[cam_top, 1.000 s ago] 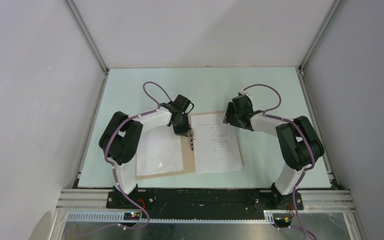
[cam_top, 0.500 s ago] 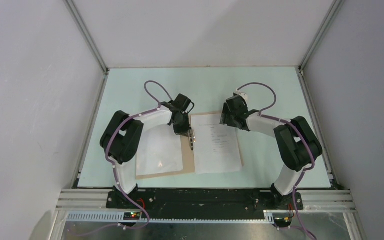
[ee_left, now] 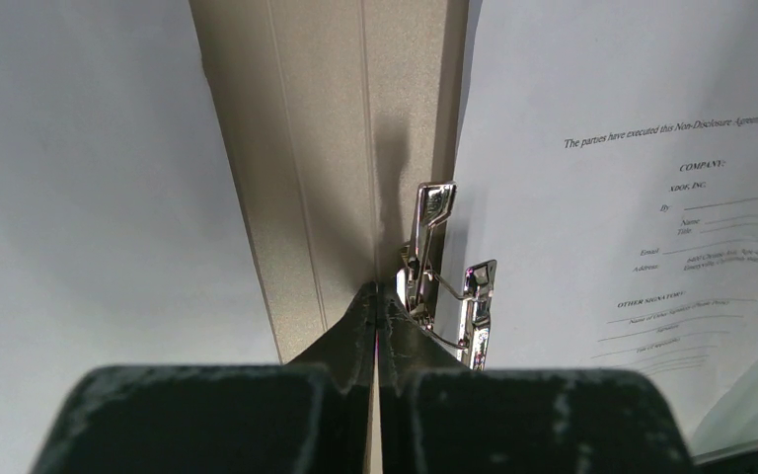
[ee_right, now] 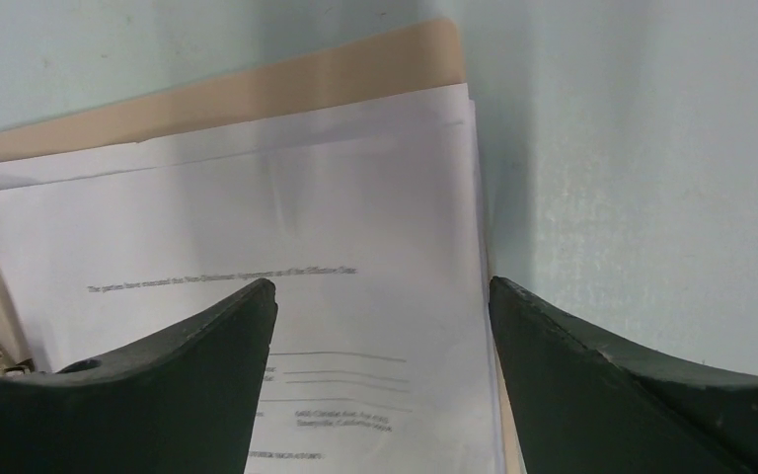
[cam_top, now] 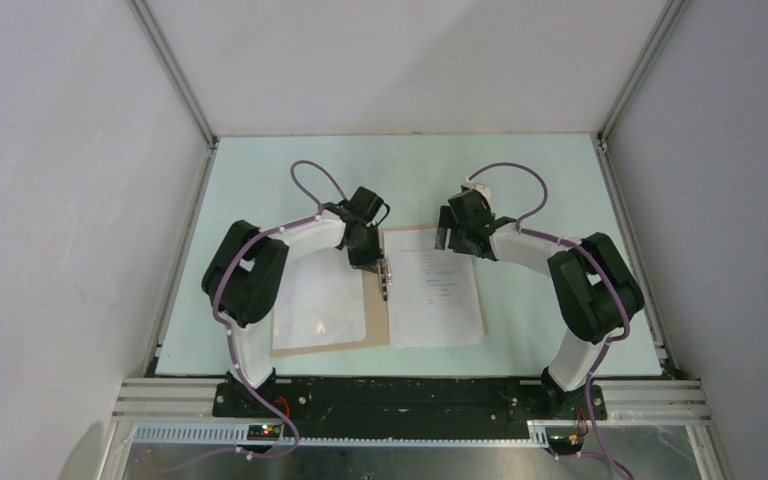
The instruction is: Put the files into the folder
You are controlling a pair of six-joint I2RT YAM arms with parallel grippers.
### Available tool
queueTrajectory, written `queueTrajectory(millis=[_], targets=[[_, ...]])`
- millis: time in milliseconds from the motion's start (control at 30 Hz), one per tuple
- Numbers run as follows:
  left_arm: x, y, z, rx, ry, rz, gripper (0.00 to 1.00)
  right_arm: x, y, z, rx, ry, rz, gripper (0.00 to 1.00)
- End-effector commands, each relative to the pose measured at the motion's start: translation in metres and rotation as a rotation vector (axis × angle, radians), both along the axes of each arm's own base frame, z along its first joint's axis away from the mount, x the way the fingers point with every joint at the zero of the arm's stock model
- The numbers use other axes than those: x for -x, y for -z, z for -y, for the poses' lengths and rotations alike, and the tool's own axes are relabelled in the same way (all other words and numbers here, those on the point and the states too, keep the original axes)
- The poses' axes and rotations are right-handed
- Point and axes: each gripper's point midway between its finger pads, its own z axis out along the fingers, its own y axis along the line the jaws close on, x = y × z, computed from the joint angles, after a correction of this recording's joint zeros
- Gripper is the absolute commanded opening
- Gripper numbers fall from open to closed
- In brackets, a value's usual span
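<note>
Files on folder (w/ clip)

Bright, even light; a soft shadow falls just ahead of the left pincer, whose base looks blurred.

Folder: tan cardboard, matt and smooth, with faint pressed crease lines down the spine; directly ahead of the left gripper.
Clip: bright metal, polished and reflective; just right of the left fingertips.
Files: thin white paper, matt and smooth, with fine grey print; beneath and ahead of the right gripper.
Sleeve: clear plastic, glossy, with a glare spot; left of the left gripper.
Table: pale green, matt, finely grained; right of the right gripper.
Left fingers: dark, matt, lightly speckled.
Right fingers: dark, matt, smooth.
Arm shells: white and black plastic, smooth, with a slight sheen.
</note>
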Motion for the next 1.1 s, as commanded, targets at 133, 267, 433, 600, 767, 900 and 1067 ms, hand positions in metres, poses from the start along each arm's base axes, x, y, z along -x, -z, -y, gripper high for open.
queueTrajectory(millis=[133,267,433,600,767,900,1067], targets=[[-0.001,0.013,0.011,0.004,0.044,-0.004,0.00,-0.017,-0.040,0.007,-0.035,0.030,0.060,0.85],[-0.001,0.012,0.013,0.007,0.049,-0.003,0.00,-0.006,-0.057,0.019,-0.010,0.056,0.065,0.85],[-0.002,0.010,0.013,0.008,0.051,0.000,0.00,0.037,-0.067,0.028,0.086,0.045,0.012,0.82],[-0.001,0.009,0.011,0.003,0.052,0.003,0.00,0.136,-0.056,-0.003,0.080,-0.058,-0.061,0.55],[0.001,0.012,0.010,0.002,0.047,-0.006,0.00,0.226,-0.045,-0.033,-0.052,-0.089,-0.129,0.23],[0.001,0.014,0.011,0.003,0.045,-0.013,0.00,0.266,-0.030,-0.053,-0.061,-0.127,-0.164,0.16],[0.002,0.014,0.011,0.001,0.045,-0.013,0.00,0.287,-0.003,-0.076,-0.049,-0.176,-0.217,0.10]])
